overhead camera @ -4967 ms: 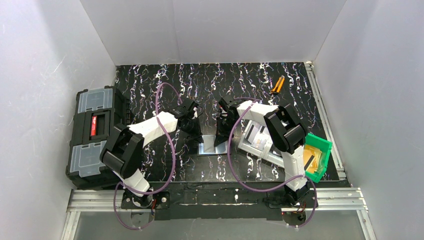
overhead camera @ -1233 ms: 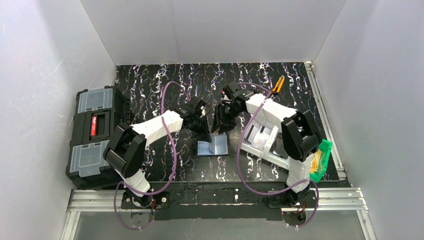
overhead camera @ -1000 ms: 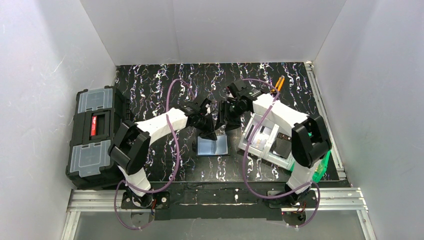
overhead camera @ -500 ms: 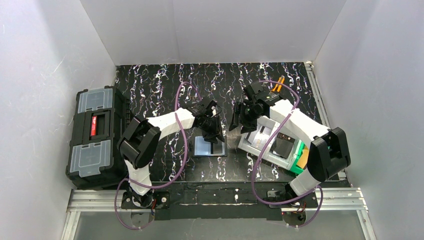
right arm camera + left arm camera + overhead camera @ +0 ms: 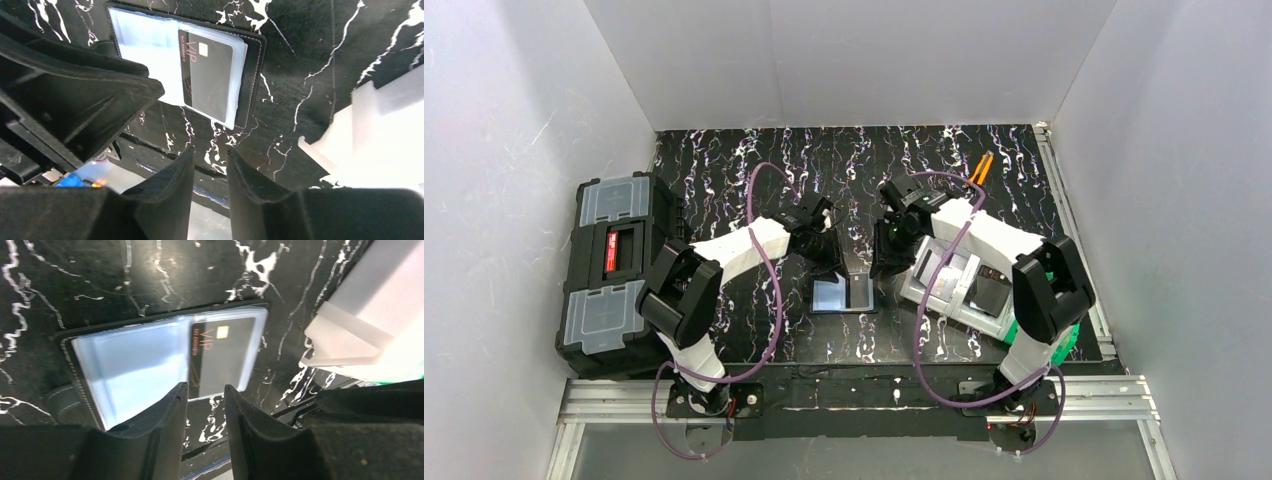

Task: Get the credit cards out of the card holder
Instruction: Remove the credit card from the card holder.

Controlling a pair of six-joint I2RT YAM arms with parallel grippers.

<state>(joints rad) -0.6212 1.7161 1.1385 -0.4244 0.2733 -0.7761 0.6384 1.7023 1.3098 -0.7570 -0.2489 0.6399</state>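
toolbox (image 5: 614, 275): sitting at the far left edge, taking no part.
left gripper (image 5: 205, 392): drawing back from the card holder (image 5: 844, 294) after bearing down on it half a second ago; hovering close over it now, jaws parted a narrow way, holding nothing.
card holder: lying open and flat on the marbled table (image 5: 724, 160) between the two grippers, no longer standing with one leaf raised as five seconds ago; left pocket showing only glossy blue-grey plastic.
black VIP card (image 5: 222, 357): still sitting in the right-hand clear pocket, so leaving the emptying unfinished.
right gripper (image 5: 210, 155): swinging back from over the grey bin (image 5: 959, 315) to just right of the holder; jaws narrowing with a gap between them and nothing gripped, probably lining up on the black VIP card.
grey bin: lying just right of the holder, carrying card-like pieces; whether one has just landed there, cannot tell.
orange-handled tool (image 5: 979, 168): lying untouched at the far right.
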